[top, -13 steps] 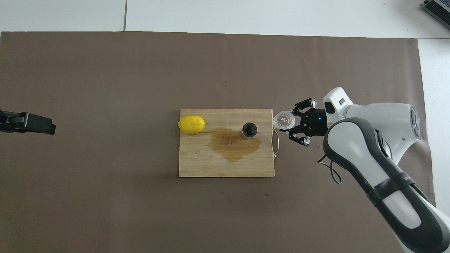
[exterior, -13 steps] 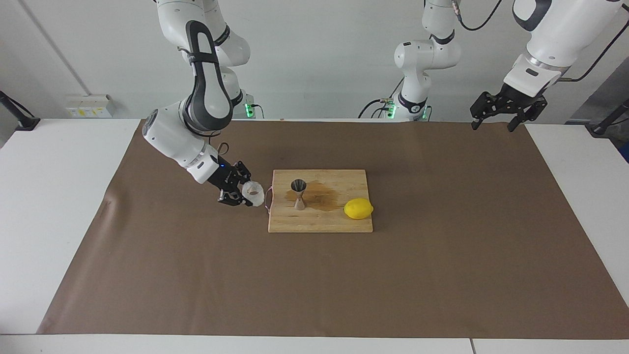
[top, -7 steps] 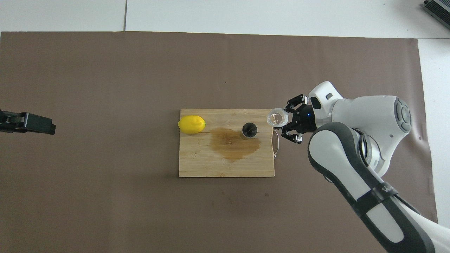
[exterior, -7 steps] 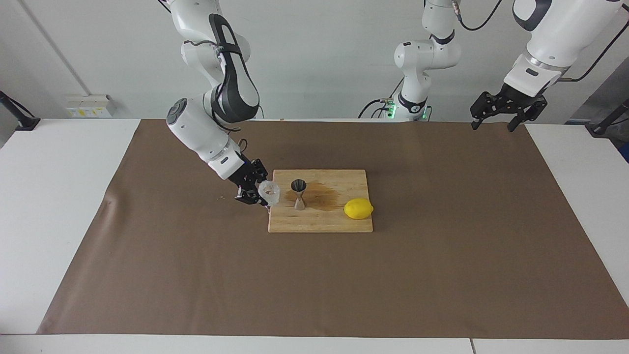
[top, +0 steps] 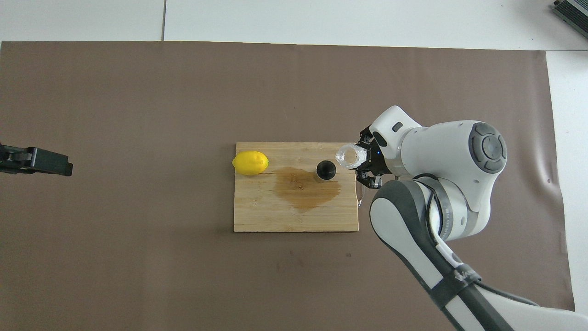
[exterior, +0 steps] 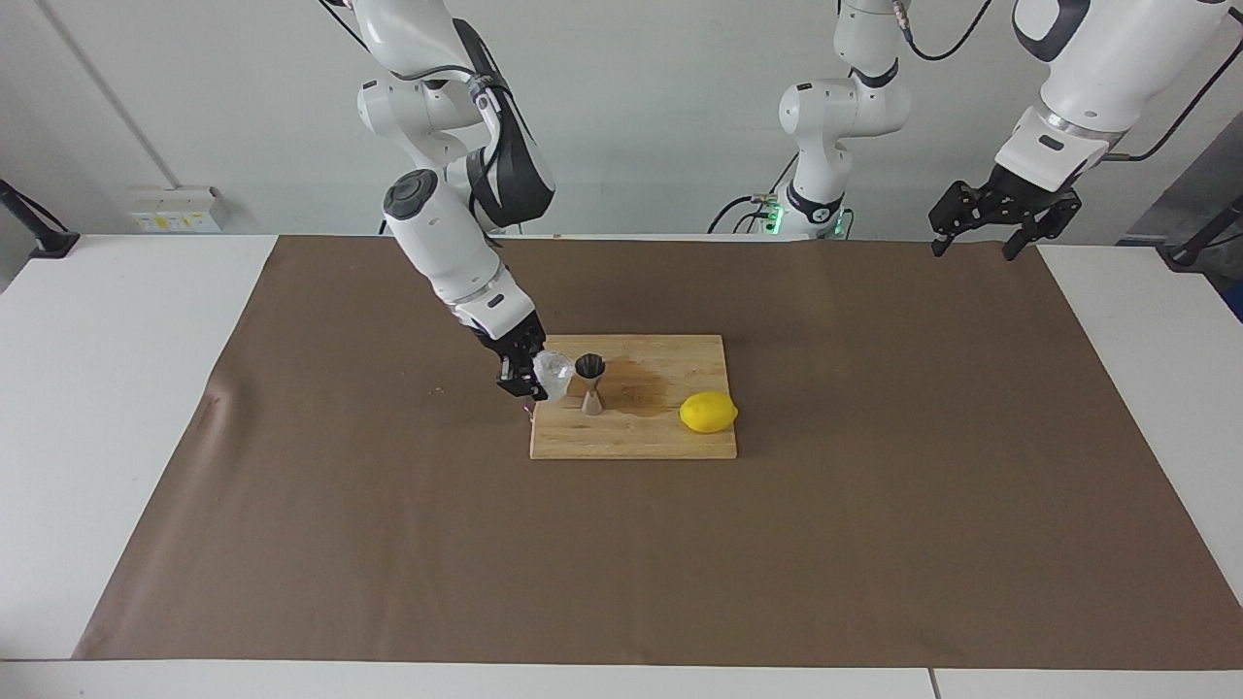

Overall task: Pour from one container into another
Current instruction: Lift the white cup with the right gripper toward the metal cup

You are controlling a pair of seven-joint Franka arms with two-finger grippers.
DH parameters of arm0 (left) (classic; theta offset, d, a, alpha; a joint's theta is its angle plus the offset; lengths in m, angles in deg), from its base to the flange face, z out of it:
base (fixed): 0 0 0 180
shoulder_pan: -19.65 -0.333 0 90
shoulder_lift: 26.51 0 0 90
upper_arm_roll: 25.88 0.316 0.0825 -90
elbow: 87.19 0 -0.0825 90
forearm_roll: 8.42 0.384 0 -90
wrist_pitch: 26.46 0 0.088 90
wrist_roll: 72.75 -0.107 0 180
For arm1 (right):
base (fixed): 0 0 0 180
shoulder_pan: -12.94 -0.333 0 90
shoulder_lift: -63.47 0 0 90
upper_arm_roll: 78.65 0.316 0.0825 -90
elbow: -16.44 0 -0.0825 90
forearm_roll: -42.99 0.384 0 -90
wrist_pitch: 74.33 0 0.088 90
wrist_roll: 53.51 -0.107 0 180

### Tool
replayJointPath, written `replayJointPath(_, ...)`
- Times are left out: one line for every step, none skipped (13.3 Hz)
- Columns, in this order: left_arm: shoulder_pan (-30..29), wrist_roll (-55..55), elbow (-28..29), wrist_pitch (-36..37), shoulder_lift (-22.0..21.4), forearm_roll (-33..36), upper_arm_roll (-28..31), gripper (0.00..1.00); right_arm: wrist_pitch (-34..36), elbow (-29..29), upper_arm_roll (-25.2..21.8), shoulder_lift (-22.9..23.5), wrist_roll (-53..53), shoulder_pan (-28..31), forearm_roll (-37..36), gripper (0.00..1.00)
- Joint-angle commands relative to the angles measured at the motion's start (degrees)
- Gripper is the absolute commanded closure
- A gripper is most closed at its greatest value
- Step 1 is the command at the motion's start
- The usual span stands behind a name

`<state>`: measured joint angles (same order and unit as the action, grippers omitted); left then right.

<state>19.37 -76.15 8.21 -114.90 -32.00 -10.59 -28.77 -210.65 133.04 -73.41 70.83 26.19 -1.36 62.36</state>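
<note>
The right gripper [exterior: 529, 374] grasps the frosted glass cup [exterior: 554, 373] and holds it tipped over the wooden cutting board [exterior: 631, 437], at the board's edge toward the right arm's end of the table; seen from overhead, the cup's [top: 347, 156] open mouth sits at about two o'clock from the steel jigger [top: 325, 170], just beside it, and whether the two touch cannot be told. The jigger [exterior: 589, 382] stands upright on the board, in the half toward the right arm's end, its dark mouth facing up. A brown wet stain [top: 305, 191] spreads over the wood from the jigger's foot toward the board's middle and its edge nearer to the robots. A yellow lemon [exterior: 708, 412] lies on the board at roughly three o'clock from the jigger in the facing view, at the edge toward the left arm's end, well apart from the cup. The board rests in the middle of a brown mat [exterior: 388, 544] that covers most of the white table [exterior: 107, 408]. The left arm waits: its left gripper [exterior: 989, 231] hangs with jaws released, grasping nothing, over the middle of the mat's edge at the left arm's end of the table, and in the overhead view only its dark tip [top: 36, 161] shows at nine o'clock from the board.
</note>
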Motion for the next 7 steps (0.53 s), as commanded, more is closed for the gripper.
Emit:
replayJointPath(0.37, -0.46, 1.36, 0.1, -1.46, 0.77, 0.34, 0.0, 1.84, -2.35, 0.13, 0.73, -3.67, -1.34, -5.38, 1.0)
replayJointPath(0.28, -0.46, 1.28, 0.1, -1.46, 0.77, 0.34, 0.0, 2.37, -2.52, 0.13, 0.73, -4.03, -1.95, -6.53, 1.0)
replayJointPath(0.28, -0.46, 1.28, 0.1, -1.37, 0.77, 0.43, 0.0, 2.63, -2.61, 0.13, 0.73, -4.12, -2.22, -8.02, 1.0)
replayJointPath(0.28, -0.46, 1.28, 0.1, -1.37, 0.77, 0.43, 0.0, 3.16, -2.61, 0.13, 0.64, -4.12, -2.31, -9.95, 1.0)
replayJointPath(0.28, -0.46, 1.36, 0.1, -1.37, 0.77, 0.34, 0.0, 4.03, -2.79, 0.22, 0.64, -4.12, -2.75, -11.71, 1.0)
replayJointPath(0.28, -0.46, 1.36, 0.1, -1.37, 0.77, 0.43, 0.0, 5.0, -3.22, 0.13, 0.64, -4.12, -3.27, -13.29, 1.0)
replayJointPath(0.28, -0.46, 1.36, 0.1, -1.37, 0.77, 0.34, 0.0, 5.44, -3.4, 0.22, 0.64, -4.12, -3.28, -14.7, 1.0)
